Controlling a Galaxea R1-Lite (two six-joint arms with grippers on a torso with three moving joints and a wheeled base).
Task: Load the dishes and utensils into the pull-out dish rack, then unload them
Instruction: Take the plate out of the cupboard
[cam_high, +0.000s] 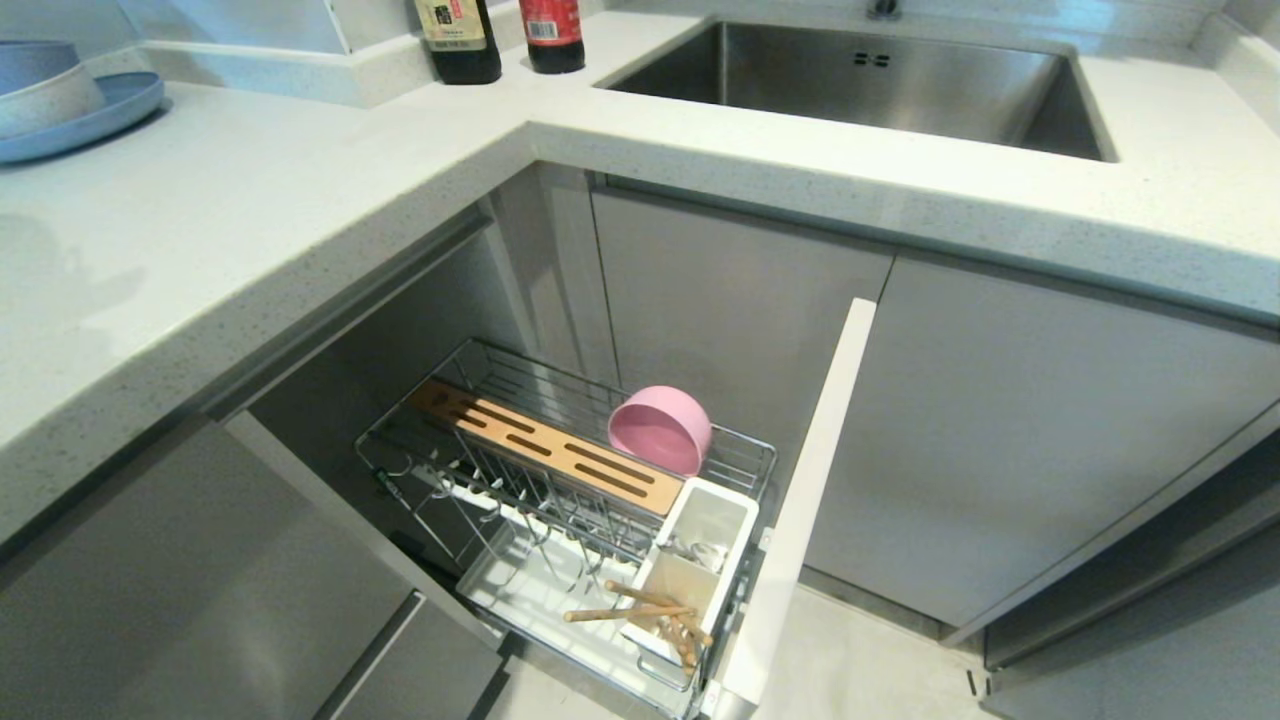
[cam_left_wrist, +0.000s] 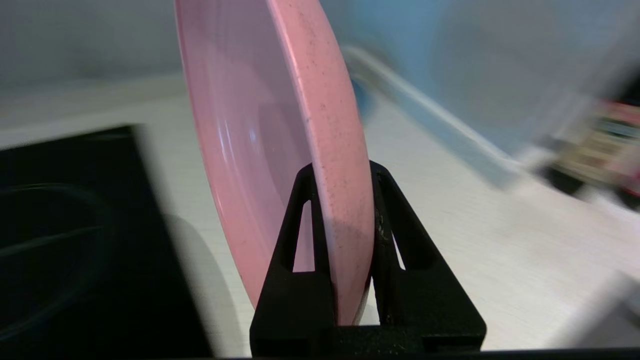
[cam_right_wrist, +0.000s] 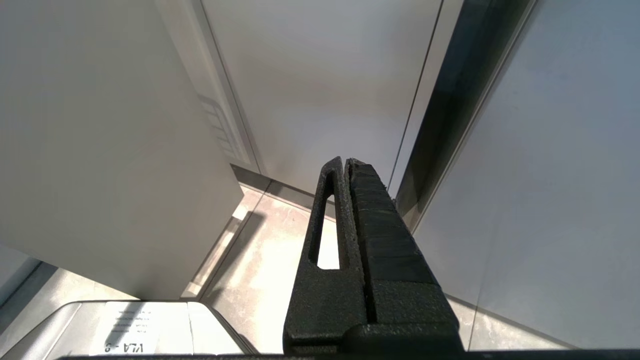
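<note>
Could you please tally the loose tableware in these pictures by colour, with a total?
Pink: 2, the round matte pink bowl in the chrome wire pull-out dish rack and the large flat pink plate clamped in the left gripper.
Blue: 1, the flat blue plate on the counter.
Blue and whitish bowls stacked on it: 2.
Total: 5.
</note>
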